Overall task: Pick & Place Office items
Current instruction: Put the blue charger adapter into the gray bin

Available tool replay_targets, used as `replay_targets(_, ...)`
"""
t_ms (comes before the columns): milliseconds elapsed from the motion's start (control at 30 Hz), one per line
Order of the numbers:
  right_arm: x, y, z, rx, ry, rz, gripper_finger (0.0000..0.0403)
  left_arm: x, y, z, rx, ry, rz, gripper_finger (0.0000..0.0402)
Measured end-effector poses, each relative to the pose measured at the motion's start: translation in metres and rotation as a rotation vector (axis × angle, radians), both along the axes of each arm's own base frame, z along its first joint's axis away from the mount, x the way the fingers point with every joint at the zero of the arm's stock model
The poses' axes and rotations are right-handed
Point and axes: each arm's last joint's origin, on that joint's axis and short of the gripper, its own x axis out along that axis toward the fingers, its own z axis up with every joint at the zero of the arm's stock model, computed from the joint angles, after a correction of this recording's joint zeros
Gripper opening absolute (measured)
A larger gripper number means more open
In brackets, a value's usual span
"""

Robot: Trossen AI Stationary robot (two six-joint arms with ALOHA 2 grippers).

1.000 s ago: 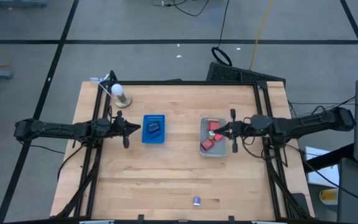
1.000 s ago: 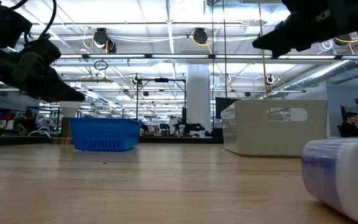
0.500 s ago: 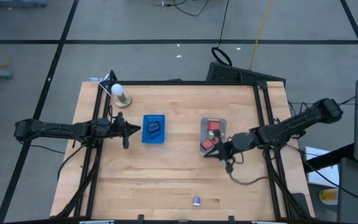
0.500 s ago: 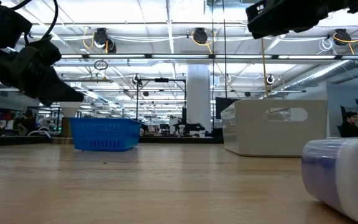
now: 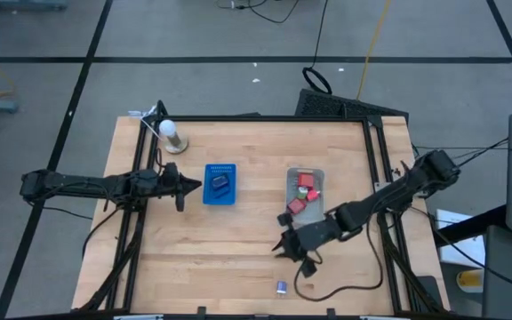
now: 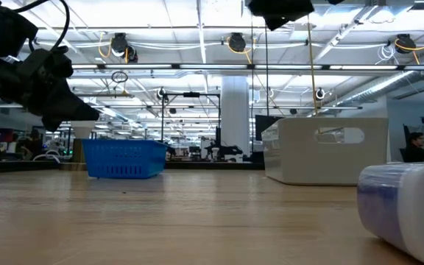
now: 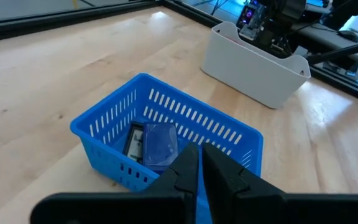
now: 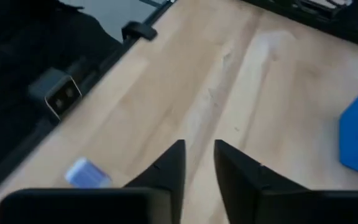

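A small pale blue piece (image 5: 281, 287) lies on the wood table close to its near edge; the right wrist view shows this pale blue piece (image 8: 87, 174) to the left of the fingers. My right gripper (image 5: 284, 244) hovers open above the table between that piece and the grey bin (image 5: 316, 213), touching nothing. The bin holds red pieces (image 5: 301, 183). The blue tray (image 5: 220, 169) holds a blue piece (image 7: 159, 142) and a dark piece (image 7: 133, 140). My left gripper (image 7: 200, 163) waits shut beside the tray's left side.
A white ball on a stand (image 5: 172, 133) sits at the far left of the table. Black frame rails (image 5: 376, 169) run along the table's sides. Bare wood lies between tray, bin and the near edge.
My right gripper has swung from above the grey bin toward the table's near edge and to the left, tipping downward, and now hangs over bare wood closer to the pale blue piece. The pieces, tray and bin have stayed in place.
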Motion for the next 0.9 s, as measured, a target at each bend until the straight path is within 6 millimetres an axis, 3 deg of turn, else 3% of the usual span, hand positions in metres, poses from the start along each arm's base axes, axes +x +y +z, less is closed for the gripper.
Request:
replay_targets(233,0.012,0.022,-0.007,-0.105,0.054,0.061,0.0196,0.0,-0.002,0.0,-0.014,-0.003,-0.011,0.0021)
replay_targets(400,0.015,0.034,-0.015,-0.14,0.065,0.12,0.0241,0.0,-0.002,0.0,0.012,0.004,-0.021,0.0021)
replay_targets(700,0.031,0.048,-0.042,-0.121,0.179,0.262,0.0251,0.0,-0.002,0.0,0.017,0.007,-0.022,0.0021)
replay_targets(900,0.023,0.059,-0.048,-0.198,0.255,0.373,0.0251,0.0,-0.002,0.0,0.009,0.008,-0.02,0.0021)
